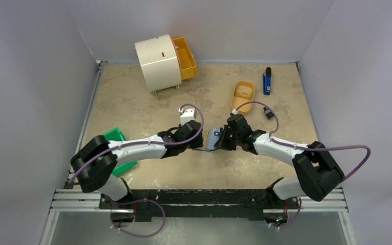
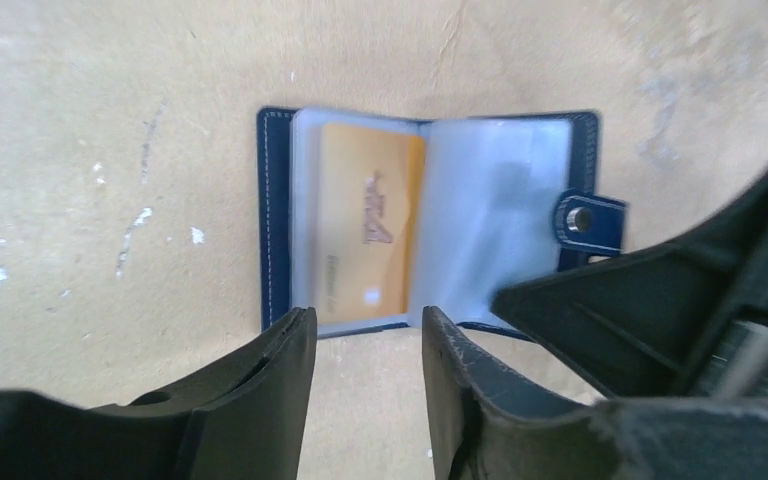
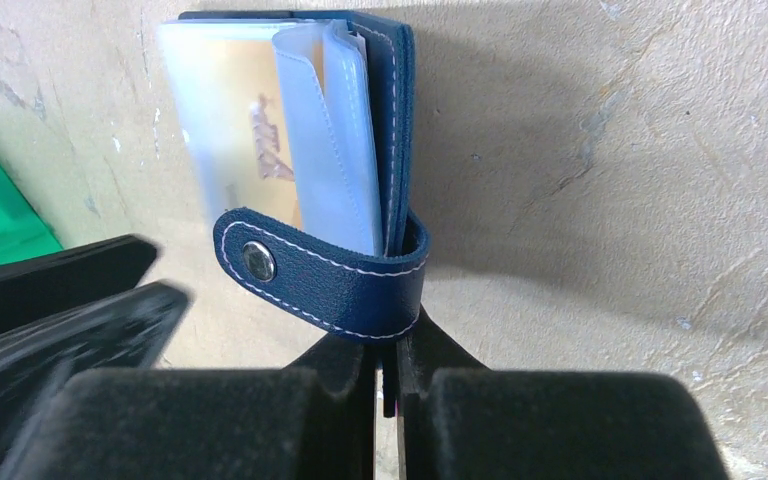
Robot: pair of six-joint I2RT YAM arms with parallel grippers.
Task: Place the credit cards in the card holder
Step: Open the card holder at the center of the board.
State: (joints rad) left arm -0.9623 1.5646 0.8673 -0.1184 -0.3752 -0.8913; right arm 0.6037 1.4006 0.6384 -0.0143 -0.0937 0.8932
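The right jaws clamp the card holder point(image 3: 310, 170); the left jaws stand apart, empty.

Navy card holder point(image 2: 490, 205) lies open; 1 orange credit card point(image 2: 370, 220) inside clear sleeve.

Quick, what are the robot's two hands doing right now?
Left gripper: open, holding nothing.
Right gripper: closed on the card holder.
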